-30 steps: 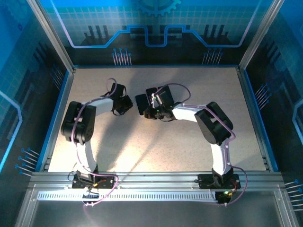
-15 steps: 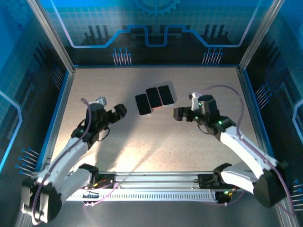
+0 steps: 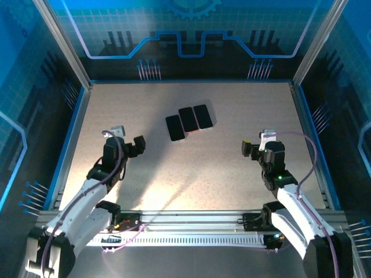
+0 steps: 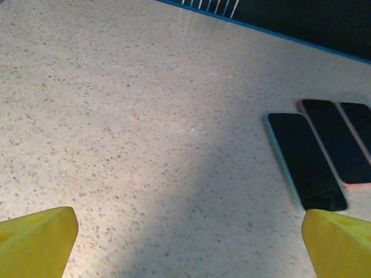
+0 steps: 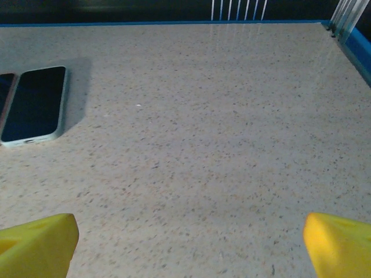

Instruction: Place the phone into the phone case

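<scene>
Left fingers (image 4: 36, 238) and right fingers (image 5: 36, 238) apart, empty. Three slabs (image 3: 187, 120) far-centre on worktop (image 3: 232, 174); can't tell cased from bare, so best confirm before reaching.

I'm seeing cool blue light tinting the enclosure walls (image 3: 35, 116), while a warmer bright patch is falling on the near surface (image 3: 174, 179). Soft diagonal shadows are crossing it. Close up, yellow fingertips (image 4: 35, 240) are blurring.

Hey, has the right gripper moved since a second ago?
Yes. The right gripper has drawn back from the row of phones, toward the right of the table, and stands open and empty.
</scene>
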